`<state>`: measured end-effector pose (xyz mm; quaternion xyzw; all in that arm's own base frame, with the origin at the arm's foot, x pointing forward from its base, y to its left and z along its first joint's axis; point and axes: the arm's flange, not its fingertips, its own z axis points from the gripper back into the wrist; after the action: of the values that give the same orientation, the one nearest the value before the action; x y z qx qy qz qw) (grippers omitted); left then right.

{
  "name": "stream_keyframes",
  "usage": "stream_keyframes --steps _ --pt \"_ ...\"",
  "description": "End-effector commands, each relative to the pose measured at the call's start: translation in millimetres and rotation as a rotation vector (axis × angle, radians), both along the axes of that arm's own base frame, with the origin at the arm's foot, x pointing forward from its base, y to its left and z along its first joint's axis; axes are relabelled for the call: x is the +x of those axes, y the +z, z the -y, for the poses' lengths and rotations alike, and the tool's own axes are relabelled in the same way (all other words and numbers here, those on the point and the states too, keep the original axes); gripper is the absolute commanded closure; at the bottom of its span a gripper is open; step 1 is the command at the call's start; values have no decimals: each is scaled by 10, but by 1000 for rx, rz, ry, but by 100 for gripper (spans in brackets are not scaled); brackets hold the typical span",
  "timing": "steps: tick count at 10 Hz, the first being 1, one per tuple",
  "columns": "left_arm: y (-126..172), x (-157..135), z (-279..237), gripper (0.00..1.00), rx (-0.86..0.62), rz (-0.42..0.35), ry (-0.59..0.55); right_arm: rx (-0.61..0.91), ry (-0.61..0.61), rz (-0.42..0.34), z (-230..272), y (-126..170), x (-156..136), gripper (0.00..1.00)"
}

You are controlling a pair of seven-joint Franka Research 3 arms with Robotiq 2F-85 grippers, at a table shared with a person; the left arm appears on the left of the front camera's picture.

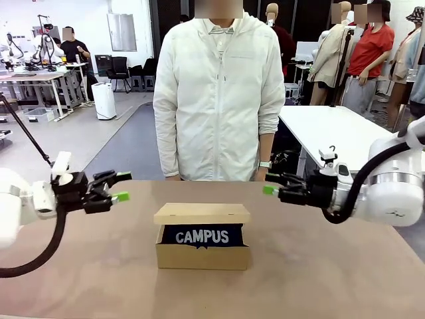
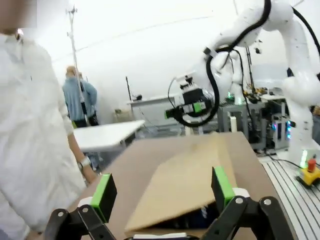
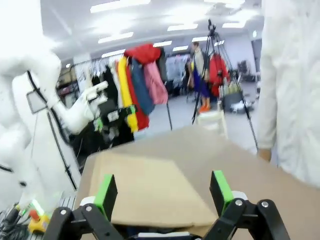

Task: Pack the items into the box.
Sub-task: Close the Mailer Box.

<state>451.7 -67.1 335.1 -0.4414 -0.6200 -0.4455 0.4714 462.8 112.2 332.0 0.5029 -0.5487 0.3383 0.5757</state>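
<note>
Nearest the camera in the front view, the brown cardboard box [image 1: 202, 247] sits on the tan surface [image 1: 345, 266] at its middle. Its lid flap [image 1: 202, 213] hangs part-way down over the opening, leaving a gap through which the navy pencil case [image 1: 203, 236] shows inside the box, its white "CAMPUS" lettering facing the camera.

Just beyond and above, the 2 arms hover at either side of the box, well apart from it. The left pincer [image 1: 119, 187] points inward from the left with its green-padded fingers spread wide and nothing between them. The right pincer [image 1: 270, 184] points inward from the right, likewise spread wide and holding nothing.

At the far edge of the surface stands a person [image 1: 219, 93] in a white zip jacket, arms hanging down.
</note>
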Motion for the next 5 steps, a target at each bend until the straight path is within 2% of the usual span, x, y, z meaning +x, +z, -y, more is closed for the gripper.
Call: stream_keyframes --steps 1,3,5 --pt "-117 210 486 0 0 124 -70 -9 -26 43 -424 -42 183 0" --pt "-275 475 894 0 107 90 -146 -155 40 37 -800 -160 298 0" --pt "-451 558 1117 0 236 50 -272 -347 90 42 -1000 -304 226 0"
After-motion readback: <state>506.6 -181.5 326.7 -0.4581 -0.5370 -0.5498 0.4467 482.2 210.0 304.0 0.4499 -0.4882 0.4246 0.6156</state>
